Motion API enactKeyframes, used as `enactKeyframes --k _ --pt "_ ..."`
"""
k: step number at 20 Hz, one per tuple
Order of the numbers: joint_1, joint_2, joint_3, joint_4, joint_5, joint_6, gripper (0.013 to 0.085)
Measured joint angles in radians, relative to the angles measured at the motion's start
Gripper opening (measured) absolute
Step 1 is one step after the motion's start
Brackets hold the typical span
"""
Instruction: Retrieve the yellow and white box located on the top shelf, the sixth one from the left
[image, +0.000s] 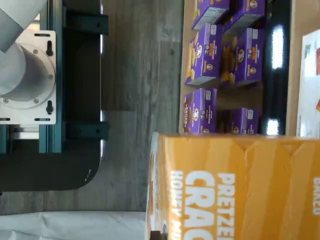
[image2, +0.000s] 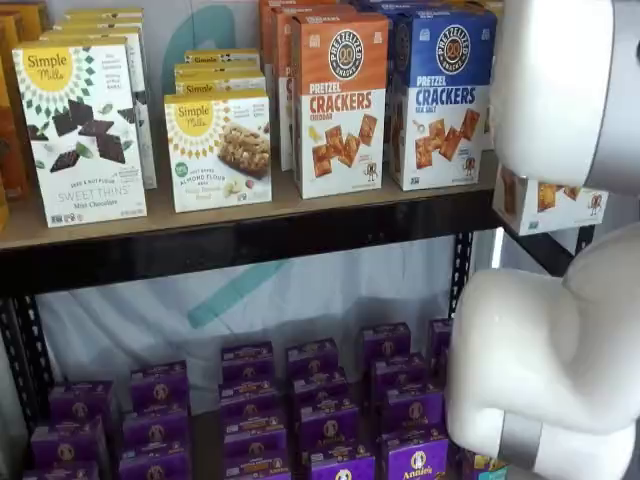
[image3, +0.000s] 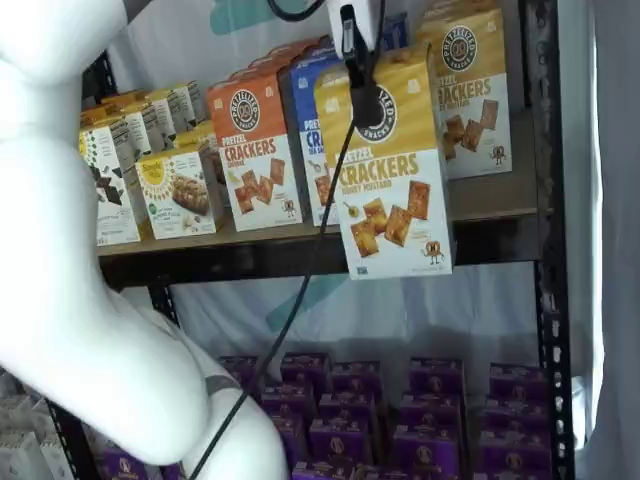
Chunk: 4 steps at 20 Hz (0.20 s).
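The yellow and white box (image3: 395, 190) hangs clear of the top shelf (image3: 250, 255), out in front of its beam and tilted slightly. My gripper (image3: 352, 45) comes down from above; one black finger lies on the box's yellow top band with a cable beside it, shut on the box. In a shelf view only the box's lower corner (image2: 545, 205) shows behind my white arm (image2: 560, 300), beside the shelf beam (image2: 200, 245). The wrist view shows the box's yellow top (image: 240, 190) close up.
An orange-topped crackers box (image3: 255, 150) and a blue-topped one (image2: 440, 95) stand on the top shelf, with another yellow-topped box (image3: 470, 90) at the right. Simple Mills boxes (image2: 85, 130) stand at the left. Several purple boxes (image3: 400, 410) fill the lower shelf.
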Motion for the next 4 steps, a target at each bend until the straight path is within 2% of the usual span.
enactKeyframes --k 4 --pt "0.014 -0.020 0.028 -0.005 -0.005 0.013 0.0610"
